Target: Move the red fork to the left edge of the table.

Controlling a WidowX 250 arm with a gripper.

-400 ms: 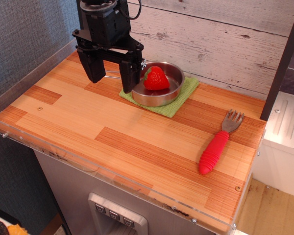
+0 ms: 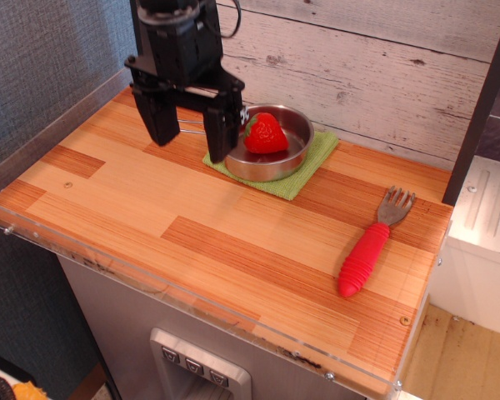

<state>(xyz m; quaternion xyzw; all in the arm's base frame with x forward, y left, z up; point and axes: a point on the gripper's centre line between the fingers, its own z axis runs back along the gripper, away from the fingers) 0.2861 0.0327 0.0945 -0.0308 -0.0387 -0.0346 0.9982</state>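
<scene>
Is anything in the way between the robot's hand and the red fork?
Partly. The hand hangs open at the back left, and the red fork lies far right. The pan with the strawberry sits right beside the hand on that side; the wood nearer the front is bare.

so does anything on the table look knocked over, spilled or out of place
Nothing stands out. The red fork lies flat near the right edge, the strawberry sits in the pan on the green cloth, and the open gripper holds nothing.

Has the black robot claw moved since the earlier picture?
Yes, slightly. The black robot claw, jaws open and empty, has shifted a little down, judged against the round steel pan, which stayed put.
</scene>
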